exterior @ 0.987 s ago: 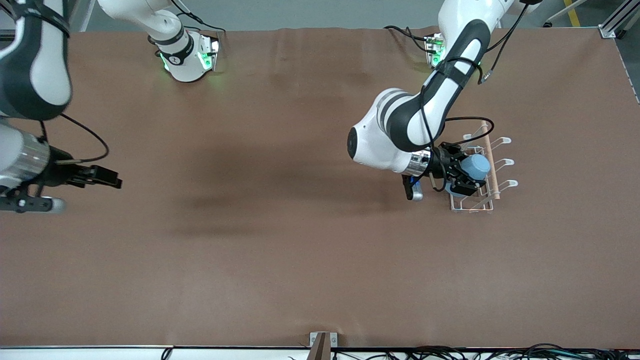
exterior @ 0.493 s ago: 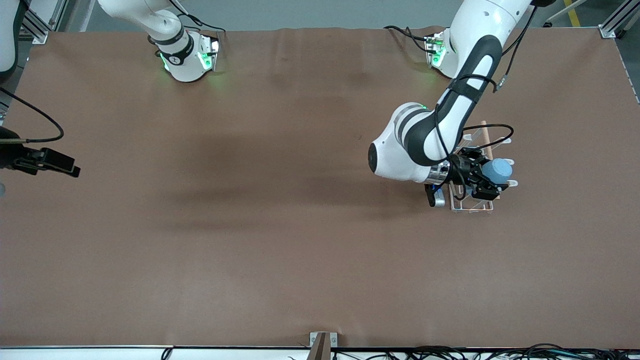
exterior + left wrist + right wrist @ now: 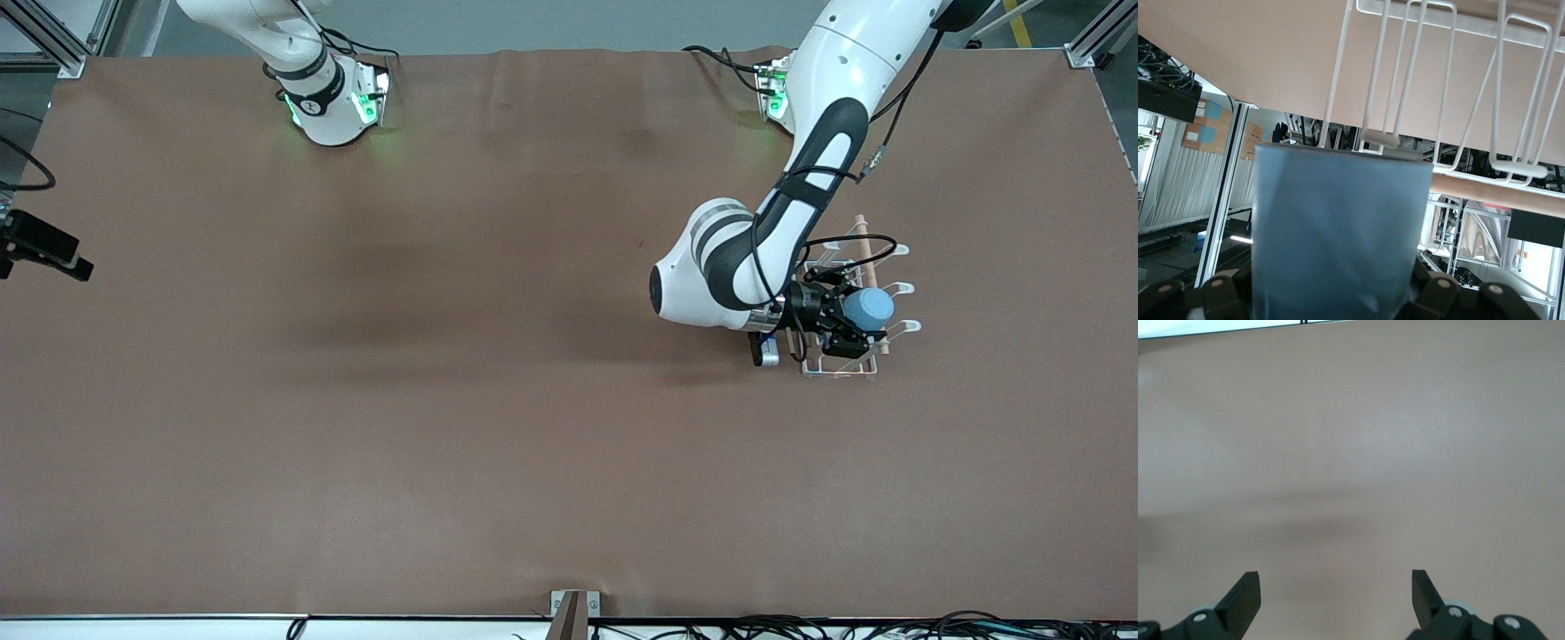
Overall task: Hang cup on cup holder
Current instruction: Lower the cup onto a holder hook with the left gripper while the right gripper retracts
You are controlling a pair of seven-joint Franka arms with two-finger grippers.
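My left gripper [image 3: 851, 318] is shut on the light-blue cup [image 3: 871, 308] and holds it upside down over the white wire cup holder [image 3: 836, 368], at the holder's wooden dowel [image 3: 862, 233]. In the left wrist view the cup [image 3: 1338, 220] fills the space between the jaws of my left gripper [image 3: 1338, 297]. Its far end is close to the holder's looped prongs [image 3: 1405, 87] and the dowel [image 3: 1498, 195]. I cannot tell whether the cup touches a prong. My right gripper [image 3: 1335, 590] is open and empty over bare table, at the right arm's end [image 3: 52, 252].
The brown table cover [image 3: 498, 427] is flat, with no other loose objects in view. The arm bases [image 3: 333, 107] stand along the table edge farthest from the front camera. Cables [image 3: 800, 627] lie past the nearest edge.
My left gripper carried the cup toward the left arm's end of the holder, then back a little over the dowel. My right arm drew back to the right arm's end of the table.
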